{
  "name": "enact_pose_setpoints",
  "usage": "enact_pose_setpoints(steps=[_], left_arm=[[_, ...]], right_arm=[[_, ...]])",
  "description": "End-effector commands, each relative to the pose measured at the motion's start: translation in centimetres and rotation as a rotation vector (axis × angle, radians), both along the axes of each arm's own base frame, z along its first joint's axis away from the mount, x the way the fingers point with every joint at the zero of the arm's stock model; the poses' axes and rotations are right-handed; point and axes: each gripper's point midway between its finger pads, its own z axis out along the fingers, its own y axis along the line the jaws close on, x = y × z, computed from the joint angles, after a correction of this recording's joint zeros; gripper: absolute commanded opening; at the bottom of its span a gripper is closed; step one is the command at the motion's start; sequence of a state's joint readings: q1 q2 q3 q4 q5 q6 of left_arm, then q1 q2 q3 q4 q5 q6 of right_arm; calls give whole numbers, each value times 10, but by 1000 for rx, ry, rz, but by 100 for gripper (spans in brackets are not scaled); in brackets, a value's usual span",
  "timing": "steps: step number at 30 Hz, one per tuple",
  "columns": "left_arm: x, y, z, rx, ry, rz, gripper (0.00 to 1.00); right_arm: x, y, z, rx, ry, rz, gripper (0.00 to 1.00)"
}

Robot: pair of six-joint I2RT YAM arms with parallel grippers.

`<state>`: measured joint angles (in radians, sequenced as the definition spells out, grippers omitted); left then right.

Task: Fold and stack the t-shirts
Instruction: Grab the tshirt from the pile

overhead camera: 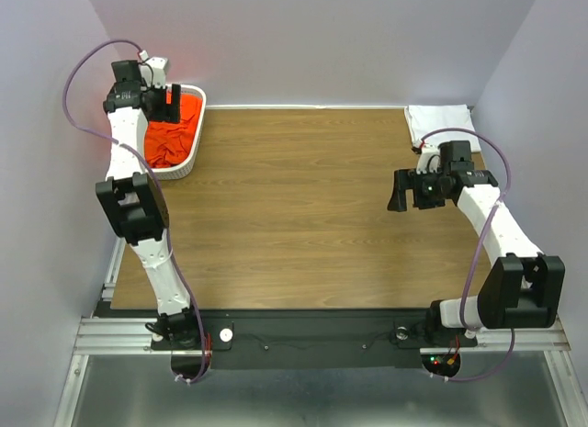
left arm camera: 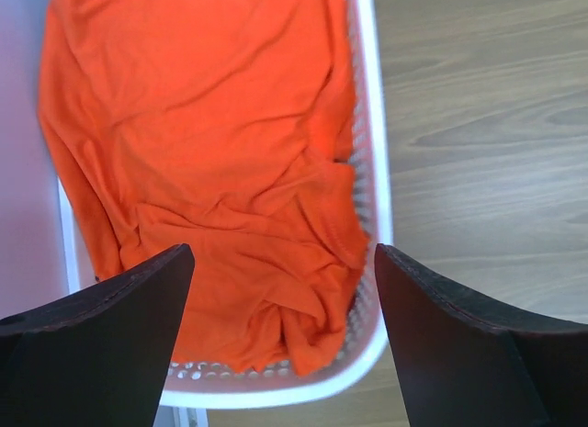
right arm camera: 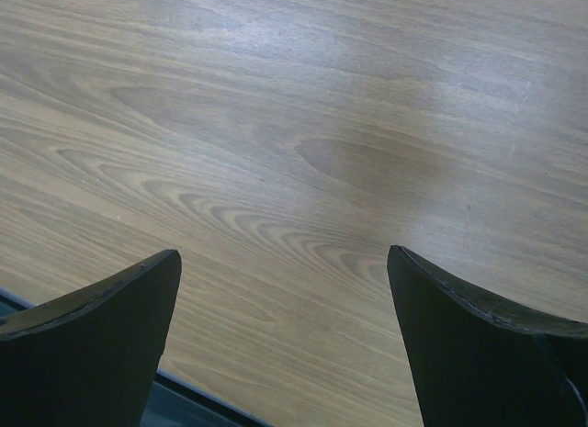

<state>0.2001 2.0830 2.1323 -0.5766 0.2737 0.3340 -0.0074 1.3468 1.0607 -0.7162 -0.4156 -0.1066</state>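
A bright orange-red t-shirt lies crumpled in the white mesh basket at the table's far left. My left gripper hangs open above the basket with nothing between its fingers. A folded white t-shirt rests at the far right corner of the table. My right gripper hovers open over bare wood on the right side, holding nothing.
The wooden table spans the middle between the two arms. Lilac walls close in the left, back and right. A black base rail runs along the near edge.
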Motion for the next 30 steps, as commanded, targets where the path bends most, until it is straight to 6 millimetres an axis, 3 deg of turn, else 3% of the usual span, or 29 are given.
enact_pose_setpoints(steps=[1,4,7,9,10,12,15,20,22,24,25,30], left_arm=[[8,30,1,51,-13,52,88],[10,43,-31,43,44,77,86],[9,58,-62,50,98,109,78],[9,63,-71,53,112,122,75],[8,67,-76,51,118,132,63],[7,72,-81,38,124,137,50],[6,72,-84,25,134,132,37],[8,70,-75,5,127,122,3],[10,68,-70,-7,116,118,3],[9,64,-65,-22,106,100,20],[8,63,-66,-29,109,97,33],[5,58,-74,-56,127,91,56]], right_arm=[[18,-1,11,6,-53,-8,100],[19,-1,8,4,-44,-9,100],[19,-1,2,5,-25,-7,100],[20,-1,1,4,-23,-8,100],[20,-1,0,5,-18,-9,100],[20,-2,1,1,-21,-12,100],[20,-3,1,-2,-22,-15,100],[19,-3,2,-6,-26,-18,100],[19,-3,1,-5,-24,-20,100],[19,-3,3,-5,-28,-20,100],[19,-3,4,-5,-32,-19,100],[18,-3,3,-3,-30,-18,100]])
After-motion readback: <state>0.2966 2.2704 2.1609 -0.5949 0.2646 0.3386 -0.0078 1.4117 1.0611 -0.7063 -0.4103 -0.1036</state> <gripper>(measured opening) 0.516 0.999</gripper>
